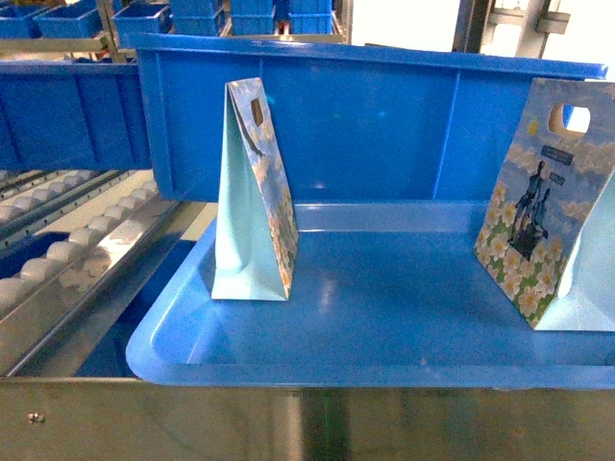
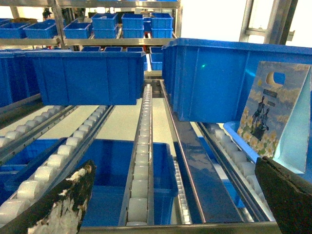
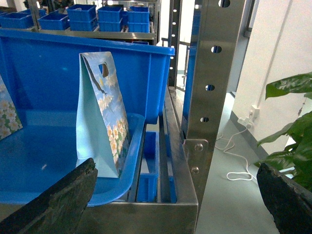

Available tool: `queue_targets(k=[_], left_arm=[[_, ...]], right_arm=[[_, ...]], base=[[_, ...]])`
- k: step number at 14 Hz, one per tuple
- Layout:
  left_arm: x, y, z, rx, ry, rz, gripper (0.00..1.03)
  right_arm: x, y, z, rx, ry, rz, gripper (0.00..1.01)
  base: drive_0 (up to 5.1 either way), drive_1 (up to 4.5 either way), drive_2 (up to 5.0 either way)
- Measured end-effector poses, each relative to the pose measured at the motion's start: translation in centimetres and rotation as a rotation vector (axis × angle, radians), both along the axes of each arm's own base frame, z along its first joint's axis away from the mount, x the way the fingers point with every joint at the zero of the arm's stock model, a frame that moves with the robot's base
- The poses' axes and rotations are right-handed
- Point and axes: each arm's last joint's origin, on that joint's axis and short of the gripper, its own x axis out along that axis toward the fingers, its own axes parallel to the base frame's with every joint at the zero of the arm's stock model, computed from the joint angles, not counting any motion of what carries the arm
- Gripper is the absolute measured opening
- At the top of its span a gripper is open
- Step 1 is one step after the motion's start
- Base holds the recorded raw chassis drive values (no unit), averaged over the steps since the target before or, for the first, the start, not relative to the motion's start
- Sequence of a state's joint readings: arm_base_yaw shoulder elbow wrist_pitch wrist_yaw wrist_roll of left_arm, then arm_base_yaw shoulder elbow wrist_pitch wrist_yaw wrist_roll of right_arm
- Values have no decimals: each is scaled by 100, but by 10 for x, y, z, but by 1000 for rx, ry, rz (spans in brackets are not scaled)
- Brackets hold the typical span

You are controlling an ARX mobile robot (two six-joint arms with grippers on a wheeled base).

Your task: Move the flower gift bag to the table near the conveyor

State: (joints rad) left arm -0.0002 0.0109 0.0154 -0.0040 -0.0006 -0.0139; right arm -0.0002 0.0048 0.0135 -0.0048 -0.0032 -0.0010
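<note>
Two flower gift bags stand upright in a shallow blue tray (image 1: 288, 370) on the conveyor (image 1: 67, 252). One bag (image 1: 255, 192) is at the tray's left, the other (image 1: 548, 216) at its right edge. In the left wrist view, a bag (image 2: 270, 112) stands right of the roller lanes (image 2: 140, 146), beyond my left gripper (image 2: 174, 163), which is open and empty. My right gripper (image 3: 176, 165) is open and empty too. A bag (image 3: 102, 117) stands ahead and left of it, with a second bag's edge (image 3: 7, 112) further left. The table is out of view. Neither gripper shows in the head view.
A deep blue bin (image 1: 365, 125) stands right behind the tray, and another (image 2: 83, 75) sits on the lanes to the left. More blue bins fill the back shelves (image 2: 122, 24). A steel post (image 3: 214, 73) rises right of the tray, with a green plant (image 3: 292, 122) beyond it.
</note>
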Motion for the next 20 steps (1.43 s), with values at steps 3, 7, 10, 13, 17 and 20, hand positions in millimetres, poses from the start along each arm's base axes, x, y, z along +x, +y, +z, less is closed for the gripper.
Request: queue_targets(k=[3,7,10,13,17,20], left_arm=[[0,0,0,0,0,0,98],[0,0,0,0,0,0,98],[0,0,0,0,0,0,98],[1,1,4,0,-33,-13,98],[22,14,19,7,-86,-25,98],[64,13,71,15,-183,-109,98]], right_arm=[[0,0,0,0,0,0,98],[0,0,0,0,0,0,98],[0,0,0,0,0,0,98],[2,5,8,0,-74,25,98],[27,16,31,11,-107,61,98],[55,21,60,30,-125,71,98]], base=[[0,0,0],[0,0,0],[0,0,0],[0,0,0],[0,0,0],[0,0,0]])
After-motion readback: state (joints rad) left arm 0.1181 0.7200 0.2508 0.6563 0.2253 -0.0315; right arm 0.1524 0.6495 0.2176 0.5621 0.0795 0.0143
